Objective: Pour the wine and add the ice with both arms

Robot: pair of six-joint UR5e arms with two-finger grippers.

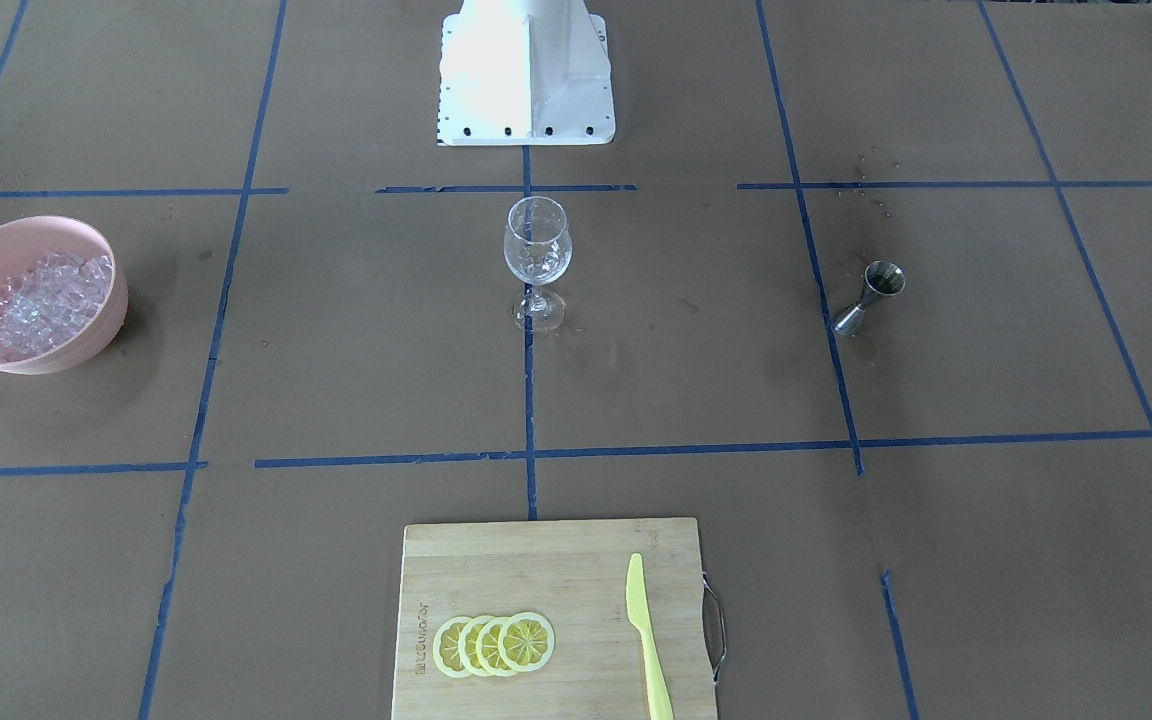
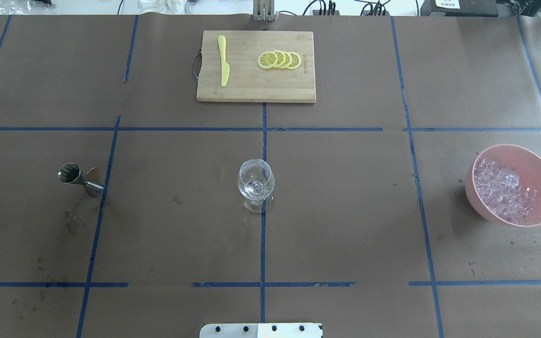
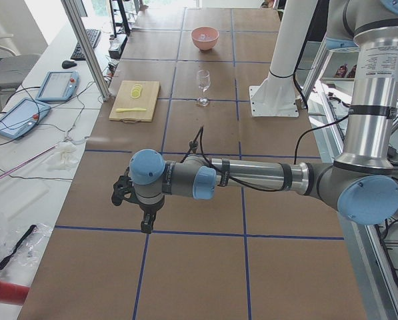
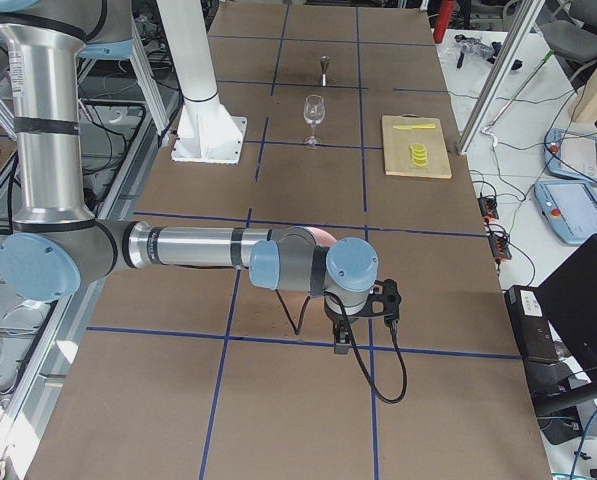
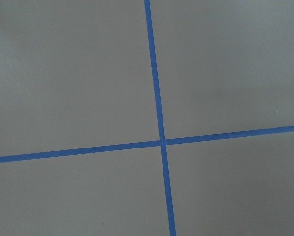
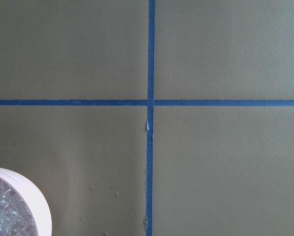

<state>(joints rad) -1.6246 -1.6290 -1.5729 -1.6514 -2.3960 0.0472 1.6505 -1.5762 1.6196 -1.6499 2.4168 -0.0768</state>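
Left gripper (image 3: 147,227) and right gripper (image 4: 340,345) show only in the side views, so I can't tell jaw opening; both look empty. Both point fingers-down above brown table paper (image 2: 345,211). Each hangs off a forearm stretched out level: left arm (image 3: 252,175), right arm (image 4: 198,245).

Ice (image 2: 503,192): heap of clear cubes inside the pink bowl (image 2: 536,166), filling its 9 o'clock side. The bowl's inner wall is bare toward 3 o'clock. Water droplets on the paper at the bowl's 5 o'clock. In the right side view the right arm's wrist hides most of the bowl. The right wrist view looks straight down on a blue tape (image 2: 263,234) crossing, with the bowl rim and ice in the frame's 7 o'clock corner.

Overhead view, with the wine glass (image 2: 255,180) as dial centre:
- glass upright on the centre tape line; contents unclear, only glints
- bowl at 3 o'clock, well apart
- steel jigger (image 2: 80,178) at 9 o'clock, well apart, upright in the right side view, dark wet marks beside it
- wooden cutting board (image 2: 251,89) at 12 o'clock, carrying four overlapping lemon slices (image 2: 280,59) and a yellow knife (image 2: 223,61) toward its handle end
- white pedestal base (image 2: 261,330) at 6 o'clock

The left wrist view shows only paper and a tape crossing.
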